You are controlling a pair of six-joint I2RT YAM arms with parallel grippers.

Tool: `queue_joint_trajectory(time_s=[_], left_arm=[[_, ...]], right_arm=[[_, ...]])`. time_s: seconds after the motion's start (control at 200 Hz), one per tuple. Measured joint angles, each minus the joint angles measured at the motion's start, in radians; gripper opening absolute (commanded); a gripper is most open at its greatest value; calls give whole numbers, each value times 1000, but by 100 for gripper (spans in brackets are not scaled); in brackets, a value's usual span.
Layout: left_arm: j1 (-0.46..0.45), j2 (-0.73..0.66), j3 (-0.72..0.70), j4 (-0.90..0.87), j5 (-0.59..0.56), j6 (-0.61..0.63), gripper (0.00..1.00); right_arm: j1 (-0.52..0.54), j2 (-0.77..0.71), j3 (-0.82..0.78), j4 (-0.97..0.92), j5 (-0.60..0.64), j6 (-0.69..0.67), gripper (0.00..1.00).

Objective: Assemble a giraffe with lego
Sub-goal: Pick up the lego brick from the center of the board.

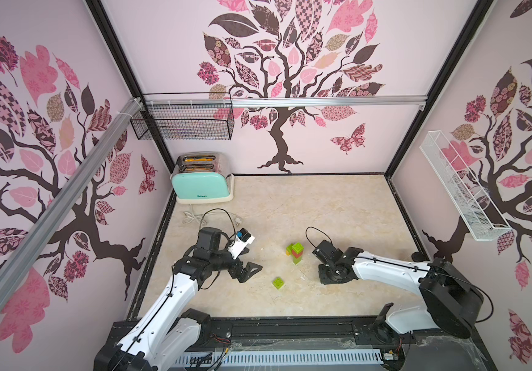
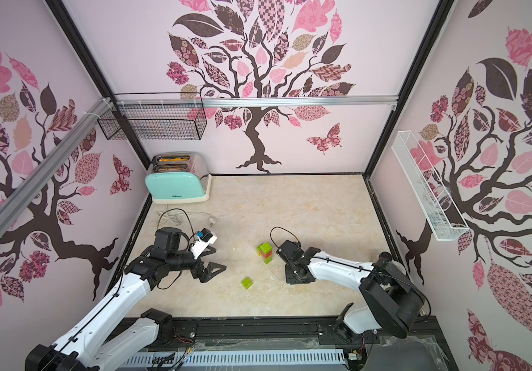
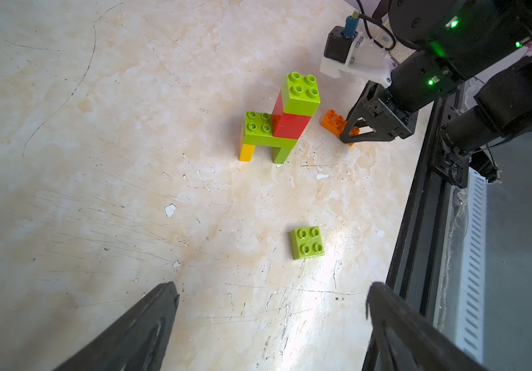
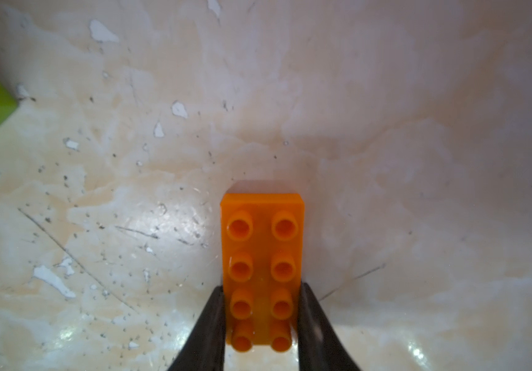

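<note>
Clasping the long, glossy, studded orange brick (image 4: pixel 263 244) is the right pincer (image 4: pixel 261 288).

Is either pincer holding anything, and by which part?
Right pincer grips the orange brick across its long sides, near one end. Left pincer is open, empty.

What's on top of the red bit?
A green block, studs up, nothing on it. It covers the top of the red bit, so the studs there cannot be seen.
</note>
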Motion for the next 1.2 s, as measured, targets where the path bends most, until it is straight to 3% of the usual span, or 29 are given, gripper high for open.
queue_joint_trajectory(time_s=[0.2, 0.39, 0.695, 1.2], left_arm=[[-10, 50, 97, 0, -42, -144, 98], [-33, 111, 214, -2, -45, -258, 95], [-34, 376, 406, -30, 42, -414, 83], [-52, 745, 582, -27, 224, -631, 61]], right_arm=[[6, -45, 29, -91, -60, -53, 17], [10, -127, 173, -199, -65, -159, 17], [10, -169, 368, -304, -63, -359, 17], [10, 3, 541, -357, -133, -510, 16]])
